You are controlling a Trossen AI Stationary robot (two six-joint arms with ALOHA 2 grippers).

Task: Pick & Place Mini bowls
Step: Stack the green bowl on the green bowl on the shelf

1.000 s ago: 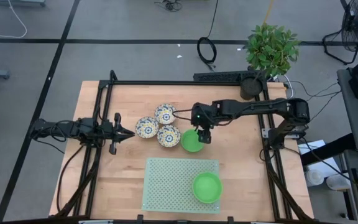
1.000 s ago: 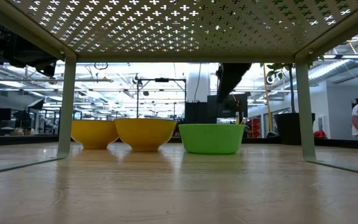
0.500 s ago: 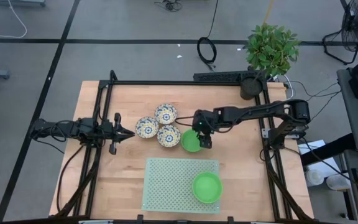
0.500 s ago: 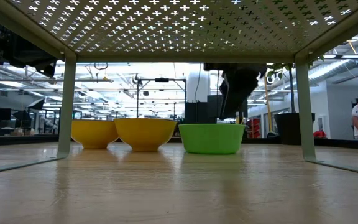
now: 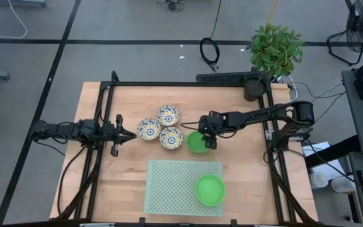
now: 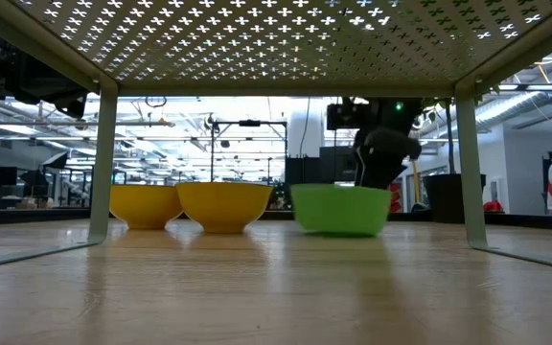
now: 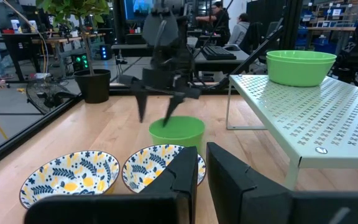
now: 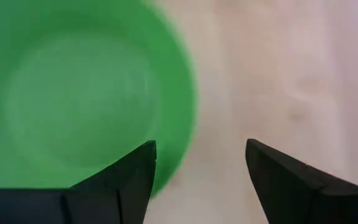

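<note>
- My right gripper (image 5: pixel 209 140) covers the right rim of the green bowl (image 5: pixel 196 142) at the centre of the high view, so contact there is hidden.
- In my right wrist view that bowl (image 8: pixel 73 93) is blurred and cut off at the left edge.
- Low view: my right gripper (image 6: pixel 379 153) is a dark shape behind the bowl (image 6: pixel 341 208); its fingertips are hidden.
- My left gripper (image 7: pixel 201 174) is cut off at the top left corner of the low view.

**Little bowls on the worktop**

Three white bowls with blue and yellow flowers (image 5: pixel 161 128) sit close together near the middle, all upright. A plain green bowl (image 5: pixel 196 142) sits just beside them at 3 o'clock. Another green bowl (image 5: pixel 210 189) stands upright, well apart, at 5 o'clock.
</note>
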